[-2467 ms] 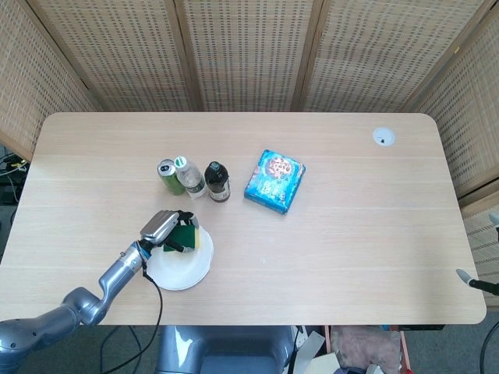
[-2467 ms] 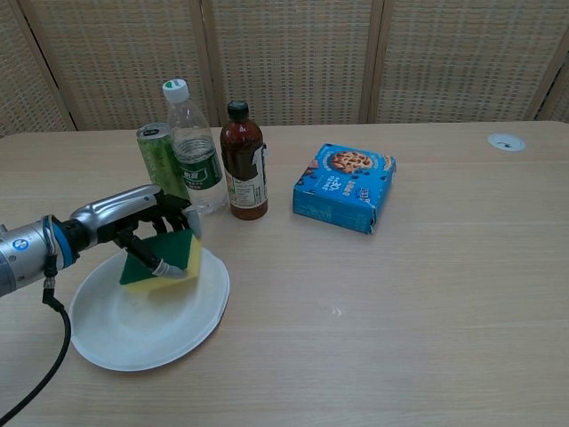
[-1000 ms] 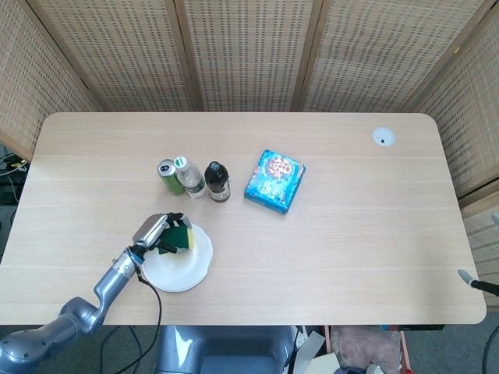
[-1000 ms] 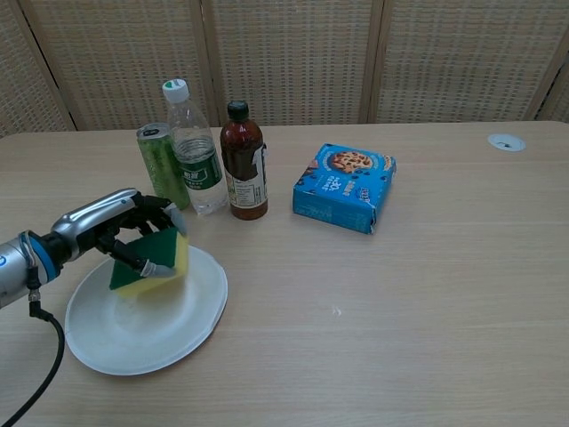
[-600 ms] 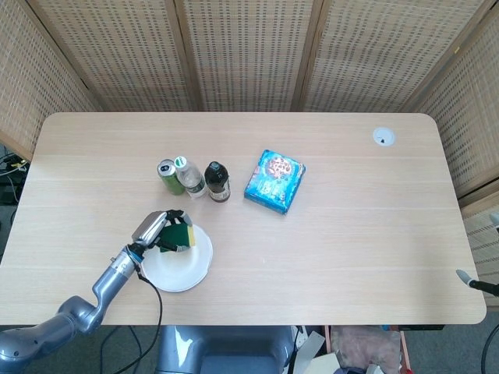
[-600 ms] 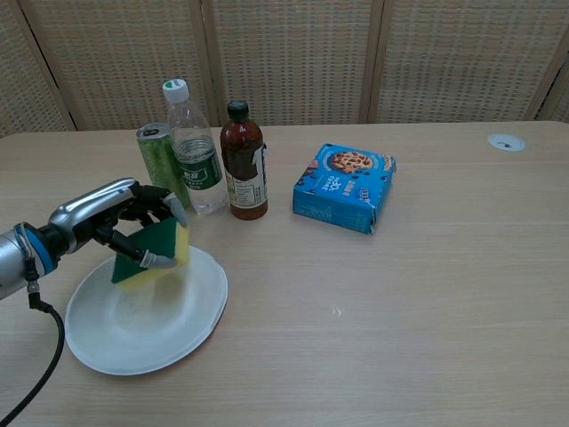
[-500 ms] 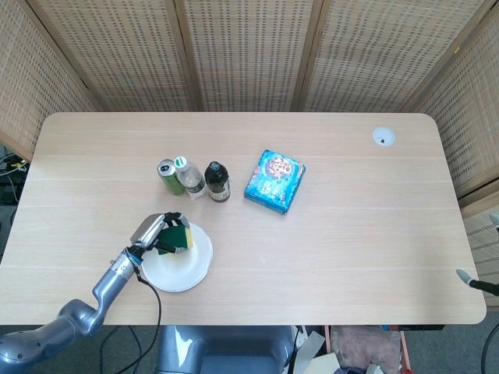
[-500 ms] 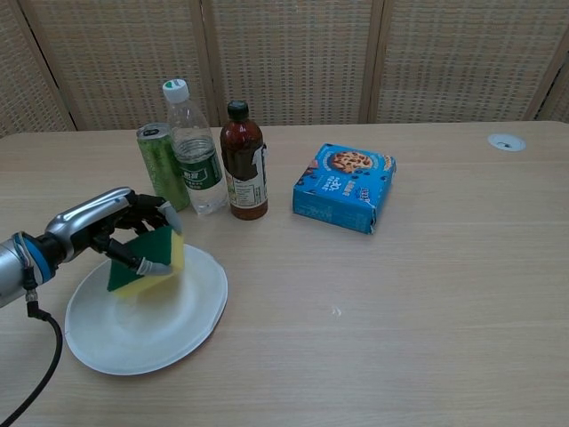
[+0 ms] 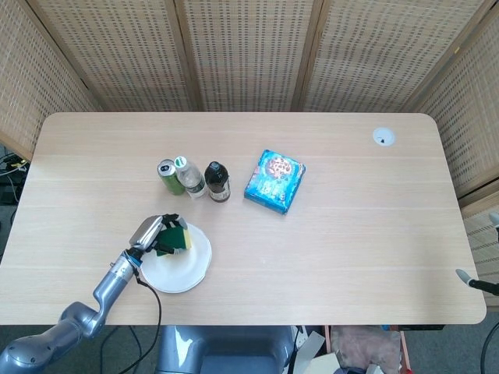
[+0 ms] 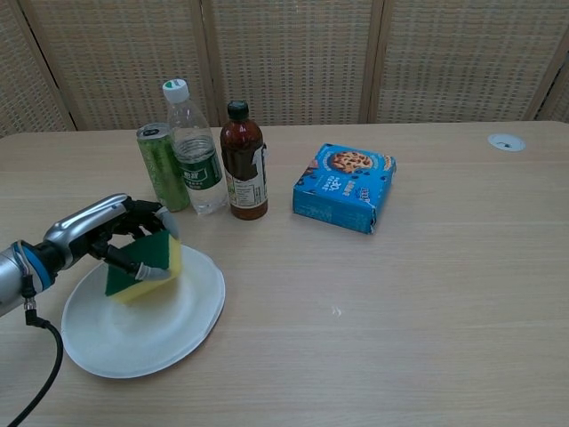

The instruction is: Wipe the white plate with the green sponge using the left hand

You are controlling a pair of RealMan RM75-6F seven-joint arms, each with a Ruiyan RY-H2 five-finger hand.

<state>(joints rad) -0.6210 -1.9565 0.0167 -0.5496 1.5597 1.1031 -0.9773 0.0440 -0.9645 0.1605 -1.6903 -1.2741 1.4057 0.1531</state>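
holding: left hand (image 10: pixel 111 233) grips the green sponge (image 10: pixel 140 265), fingers curled round it
sponge: tilted, lower edge seemingly touching the white plate (image 10: pixel 169 334), at its far-left part
plate: on the table (image 10: pixel 427 294), near the green can (image 10: pixel 163 166)

- The left hand (image 10: pixel 111 233) covers part of the green sponge (image 10: pixel 140 264), so where the fingers touch it is hard to see.
- The sponge hides a bit of the white plate (image 10: pixel 151 331) under it.
- The left arm is cut off at the picture's edge.
- The words on the blue box (image 10: pixel 345 187) are too small to read.
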